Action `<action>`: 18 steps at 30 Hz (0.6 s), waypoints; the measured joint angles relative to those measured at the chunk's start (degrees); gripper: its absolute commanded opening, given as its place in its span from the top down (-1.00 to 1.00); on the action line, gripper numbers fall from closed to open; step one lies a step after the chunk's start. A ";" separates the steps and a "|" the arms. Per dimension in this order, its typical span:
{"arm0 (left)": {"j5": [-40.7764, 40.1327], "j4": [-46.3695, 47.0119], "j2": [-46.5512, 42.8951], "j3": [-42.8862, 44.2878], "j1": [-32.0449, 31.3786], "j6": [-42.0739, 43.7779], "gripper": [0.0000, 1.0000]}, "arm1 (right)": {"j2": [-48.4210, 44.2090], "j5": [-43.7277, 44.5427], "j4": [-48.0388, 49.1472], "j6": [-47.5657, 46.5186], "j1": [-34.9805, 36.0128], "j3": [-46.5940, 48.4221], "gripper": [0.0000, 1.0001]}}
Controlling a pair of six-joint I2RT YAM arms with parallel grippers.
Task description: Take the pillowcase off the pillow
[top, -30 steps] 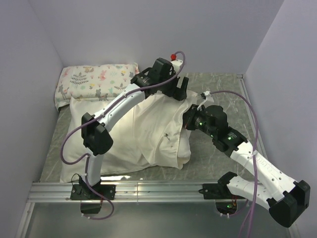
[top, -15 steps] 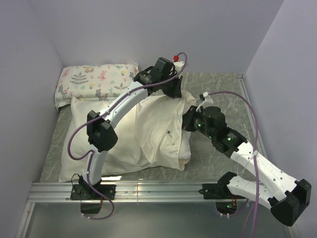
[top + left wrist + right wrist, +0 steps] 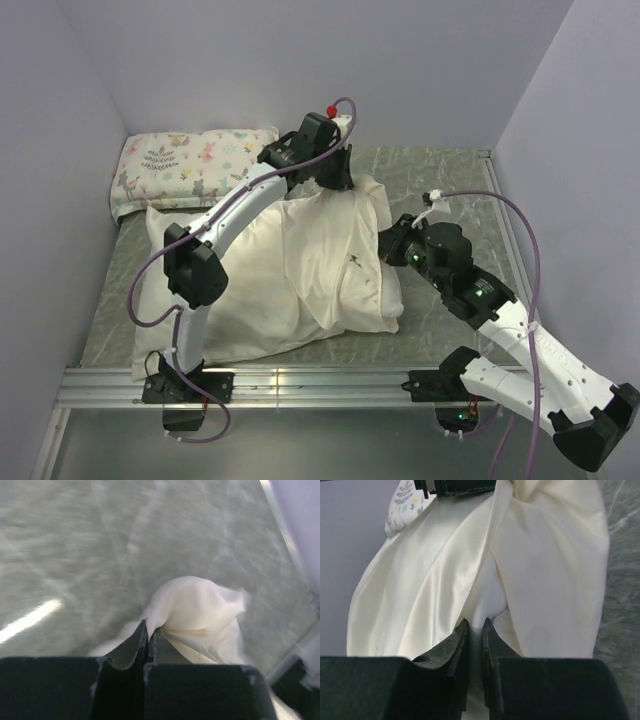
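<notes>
The cream pillowcase [image 3: 320,260] covers the big pillow in the middle of the table. My left gripper [image 3: 338,186] is at its far edge, shut on a bunched fold of the pillowcase [image 3: 200,605] that rises from between the jaws [image 3: 150,630]. My right gripper [image 3: 386,250] is at the right end, jaws nearly together on a strip of bright white pillow [image 3: 492,595] that shows between two cream flaps of the pillowcase [image 3: 555,570]. In the right wrist view the right gripper [image 3: 475,626] pinches that white cloth beside a seam.
A smaller printed pillow [image 3: 190,165] lies at the back left against the wall. Lilac walls close in the left, back and right. A metal rail [image 3: 300,382] runs along the near edge, with grey marbled tabletop [image 3: 450,190] to the right.
The left gripper has shut on the far fold of the pillowcase and drawn it slightly left and back. The right arm has pulled toward the right, and the pillow's right end has shifted with it.
</notes>
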 measured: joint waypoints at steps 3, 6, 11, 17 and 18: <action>-6.25 1.92 -1.05 -3.23 2.19 0.17 0.99 | -3.04 0.55 -2.64 -0.24 0.28 -0.52 1.00; -8.61 1.31 -1.03 -5.07 8.28 -0.37 0.99 | -6.05 1.05 -3.34 -0.59 0.48 -0.76 1.00; -8.22 -0.07 -1.38 -5.29 10.38 -0.44 0.99 | -5.64 1.75 -2.60 -0.90 0.57 -1.29 1.00; -8.20 2.99 -6.36 -14.29 9.53 2.97 0.99 | -2.99 3.28 -2.82 -1.86 0.57 -0.48 1.00; -9.42 3.19 -7.50 -16.04 9.07 3.65 0.99 | -1.81 3.61 -2.93 -2.27 0.57 0.22 1.00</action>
